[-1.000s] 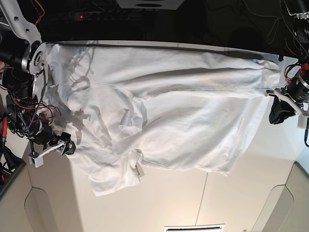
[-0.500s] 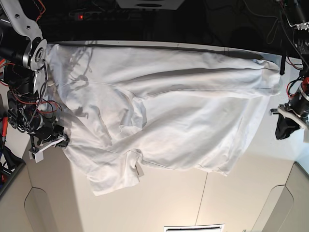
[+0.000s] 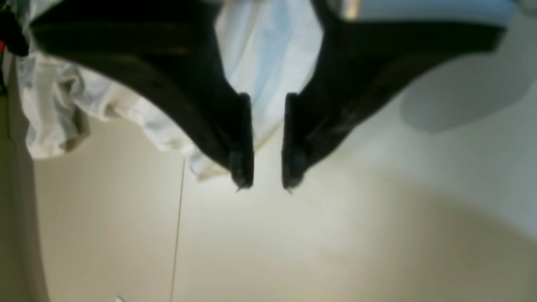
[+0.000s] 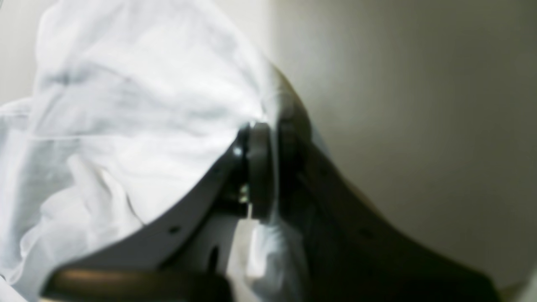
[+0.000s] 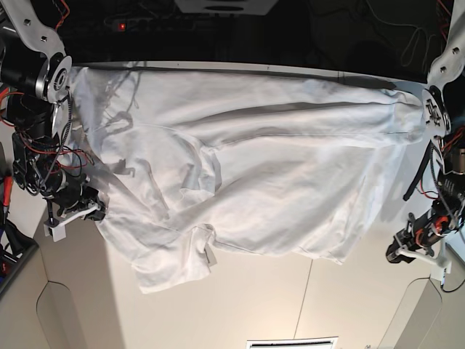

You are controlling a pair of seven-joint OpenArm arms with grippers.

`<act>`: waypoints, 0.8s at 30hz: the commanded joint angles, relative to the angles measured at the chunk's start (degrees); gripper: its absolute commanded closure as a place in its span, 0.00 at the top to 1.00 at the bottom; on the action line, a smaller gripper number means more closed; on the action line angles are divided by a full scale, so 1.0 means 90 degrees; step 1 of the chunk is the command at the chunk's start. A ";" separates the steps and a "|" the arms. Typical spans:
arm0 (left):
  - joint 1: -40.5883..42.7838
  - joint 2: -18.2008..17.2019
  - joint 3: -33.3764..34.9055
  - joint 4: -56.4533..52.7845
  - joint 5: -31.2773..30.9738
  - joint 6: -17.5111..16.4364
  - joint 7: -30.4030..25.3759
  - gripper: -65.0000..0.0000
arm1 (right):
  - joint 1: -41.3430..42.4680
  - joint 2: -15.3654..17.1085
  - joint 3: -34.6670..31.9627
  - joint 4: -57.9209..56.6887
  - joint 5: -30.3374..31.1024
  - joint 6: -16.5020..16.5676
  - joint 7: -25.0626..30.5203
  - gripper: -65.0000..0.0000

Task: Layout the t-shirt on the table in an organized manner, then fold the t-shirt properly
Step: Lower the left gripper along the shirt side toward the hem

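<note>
The white t-shirt point(image 5: 254, 167) lies spread and wrinkled across the table point(image 5: 254, 305), with a bunched sleeve at the front left. On the left of the base view, my right gripper point(image 5: 80, 212) sits at the shirt's left edge. The right wrist view shows that gripper point(image 4: 264, 167) shut on a fold of the t-shirt point(image 4: 126, 105). My left gripper point(image 5: 418, 253) hangs over bare table at the front right, apart from the shirt. In the left wrist view that gripper point(image 3: 267, 180) is open with nothing between its jaws, and the t-shirt point(image 3: 260, 50) lies beyond it.
A thin dark seam point(image 5: 311, 291) runs across the tabletop toward the front edge. Behind the far table edge are dark clutter and cables point(image 5: 407, 36). A white-framed panel point(image 5: 290, 342) sits at the front edge. Both arms flank the table's sides.
The right gripper has shut on the shirt's left edge. The left gripper has left the shirt's right edge, moved toward the front over bare table, still slightly open.
</note>
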 commanded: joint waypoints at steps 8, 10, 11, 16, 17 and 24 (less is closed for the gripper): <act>-0.0593 0.0367 0.1435 -0.0670 0.0809 0.0107 -0.0826 0.44 | 0.0097 0.0056 0.0000 0.0046 0.0010 0.0015 -0.0107 0.00; -0.0593 0.0544 0.1593 -0.0670 0.1027 0.0352 -0.0981 0.44 | 0.0097 0.0056 0.0000 0.0046 0.0012 0.0015 -0.0109 0.00; -0.0593 0.0631 0.1639 -0.0670 0.1180 0.0491 -0.1052 0.44 | 0.0097 0.0056 0.0000 0.0046 0.0012 0.0017 -0.0109 0.00; -0.0593 0.0884 0.1668 -0.0670 0.1734 0.0848 -0.1207 0.44 | 0.0097 0.0056 0.0000 0.0046 0.0012 0.0017 -0.0109 0.00; -0.0593 0.0894 0.1668 -0.0670 0.1749 0.0877 -0.1222 0.44 | 0.0097 0.0056 0.0000 0.0046 0.0012 0.0017 -0.0109 0.00; -0.0576 0.0782 0.1668 -0.0668 0.1749 0.0935 -0.1273 0.06 | 0.0097 0.0056 0.0000 0.0051 0.0036 0.0015 -0.0109 0.00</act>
